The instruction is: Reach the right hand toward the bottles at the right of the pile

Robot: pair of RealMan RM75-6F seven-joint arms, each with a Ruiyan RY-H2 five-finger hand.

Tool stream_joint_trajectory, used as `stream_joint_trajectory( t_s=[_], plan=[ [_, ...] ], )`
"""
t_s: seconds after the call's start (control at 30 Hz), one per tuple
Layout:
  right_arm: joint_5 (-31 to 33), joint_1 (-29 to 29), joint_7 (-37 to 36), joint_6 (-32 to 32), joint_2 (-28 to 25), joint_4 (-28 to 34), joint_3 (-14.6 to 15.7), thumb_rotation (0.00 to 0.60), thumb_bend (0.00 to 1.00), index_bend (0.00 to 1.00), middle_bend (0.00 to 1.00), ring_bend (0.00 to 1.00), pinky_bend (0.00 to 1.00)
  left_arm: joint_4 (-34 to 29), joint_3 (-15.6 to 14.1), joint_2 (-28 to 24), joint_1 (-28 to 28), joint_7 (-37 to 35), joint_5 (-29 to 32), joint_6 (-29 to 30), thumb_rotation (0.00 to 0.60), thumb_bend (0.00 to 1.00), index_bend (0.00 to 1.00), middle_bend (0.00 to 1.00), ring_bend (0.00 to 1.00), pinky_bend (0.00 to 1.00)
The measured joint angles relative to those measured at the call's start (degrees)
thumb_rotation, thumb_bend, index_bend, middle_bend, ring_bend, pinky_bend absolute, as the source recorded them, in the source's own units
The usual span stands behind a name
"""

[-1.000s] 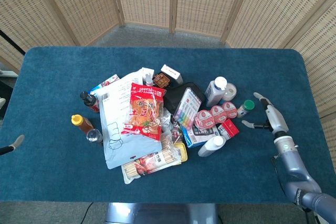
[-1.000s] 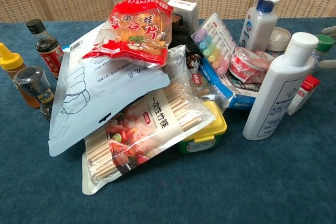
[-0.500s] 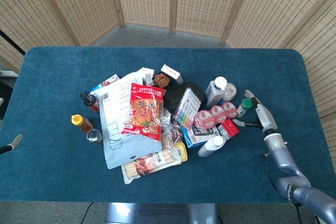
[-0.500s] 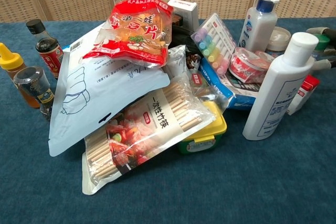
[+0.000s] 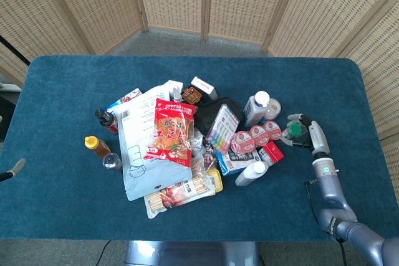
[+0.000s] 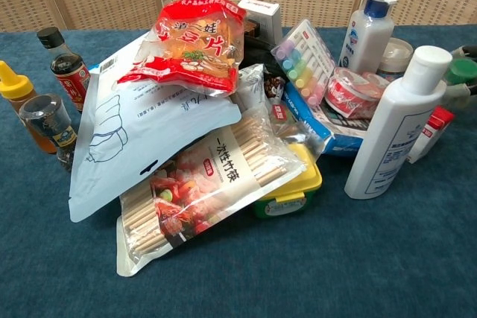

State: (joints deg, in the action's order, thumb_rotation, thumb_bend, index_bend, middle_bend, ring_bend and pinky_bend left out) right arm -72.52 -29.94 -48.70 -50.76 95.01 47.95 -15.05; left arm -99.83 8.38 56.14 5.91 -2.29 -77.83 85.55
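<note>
At the right of the pile stand a tall white bottle (image 5: pixel 255 109) (image 6: pixel 367 29), a second white bottle (image 5: pixel 251 173) (image 6: pixel 393 135) nearer the front, and a small green-capped bottle (image 5: pixel 293 130) (image 6: pixel 463 71). My right hand (image 5: pixel 307 131) is at the green-capped bottle, with one finger (image 6: pixel 466 51) curved over it and another below it, fingers apart. I cannot see a firm grip on it. Only a fingertip of my left hand (image 5: pixel 14 169) shows at the table's left edge.
The pile holds a red snack bag (image 5: pixel 169 131), a white pouch (image 5: pixel 140 147), a chopstick pack (image 5: pixel 181 191), a marker set (image 5: pixel 221 126) and red-lidded cups (image 5: pixel 257 135). Sauce bottles (image 5: pixel 100 144) stand at its left. A small red box (image 5: pixel 272 152) lies beside my right hand.
My right hand has moved left from the open cloth to the green-capped bottle, and its fingers now bracket it. The cap has shifted slightly. The left hand has stayed put.
</note>
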Motion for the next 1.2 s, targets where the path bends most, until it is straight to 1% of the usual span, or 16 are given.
stream_joint_trajectory(
  t_s=[0.13, 0.23, 0.43, 0.53, 0.73, 0.97, 1.07, 1.2],
  plan=[
    [-0.4, 0.4, -0.2, -1.1, -0.3, 0.3, 0.0, 0.6, 0.0, 0.62, 0.87, 0.9, 1.0, -0.1, -0.1, 0.1, 0.0, 0.2, -0.2, 0.0, 0.557, 0.28, 0.0, 0.0, 0.0, 0.0],
    [-0.6, 0.9, 0.6, -2.7, -1.3, 1.9, -0.2, 0.6, 0.0, 0.62, 0.87, 0.9, 1.0, -0.2, -0.1, 0.1, 0.0, 0.0, -0.2, 0.1, 0.558, 0.28, 0.0, 0.0, 0.0, 0.0],
    [-0.7, 2.2, 4.5, -7.2, -5.0, 8.4, -1.3, 0.6, 0.0, 0.62, 0.87, 0.9, 1.0, -0.2, -0.2, 0.0, 0.1, -0.5, -0.6, -0.1, 0.554, 0.28, 0.0, 0.0, 0.0, 0.0],
    [-0.2, 3.0, 7.4, -9.3, -7.9, 13.5, -2.3, 0.6, 0.0, 0.63, 0.87, 0.9, 1.0, -0.1, -0.2, -0.1, 0.1, -0.9, -0.7, -0.2, 0.555, 0.28, 0.0, 0.0, 0.0, 0.0],
    [1.4, 4.6, 15.1, -13.4, -15.4, 26.5, -5.1, 0.6, 0.0, 0.63, 0.87, 0.9, 1.0, 0.1, -0.3, -0.2, 0.2, -1.8, -0.6, -0.7, 0.557, 0.28, 0.0, 0.0, 0.0, 0.0],
    [4.3, 6.2, 24.9, -17.7, -25.9, 43.7, -9.6, 0.6, 0.0, 0.63, 0.87, 0.9, 1.0, 0.0, -0.6, -0.1, 0.3, -1.9, -0.9, -1.0, 0.556, 0.28, 0.0, 0.0, 0.0, 0.0],
    [5.5, 6.8, 28.1, -19.3, -30.1, 49.9, -11.7, 0.6, 0.0, 0.63, 0.87, 0.9, 1.0, -0.1, -0.6, -0.1, 0.3, -1.9, -1.1, -1.0, 0.556, 0.28, 0.0, 0.0, 0.0, 0.0],
    [7.1, 7.4, 30.5, -20.7, -34.6, 56.4, -14.0, 0.6, 0.0, 0.63, 0.87, 0.9, 1.0, -0.2, -0.8, -0.1, 0.4, -1.9, -1.4, -1.1, 0.556, 0.28, 0.0, 0.0, 0.0, 0.0]
  ],
)
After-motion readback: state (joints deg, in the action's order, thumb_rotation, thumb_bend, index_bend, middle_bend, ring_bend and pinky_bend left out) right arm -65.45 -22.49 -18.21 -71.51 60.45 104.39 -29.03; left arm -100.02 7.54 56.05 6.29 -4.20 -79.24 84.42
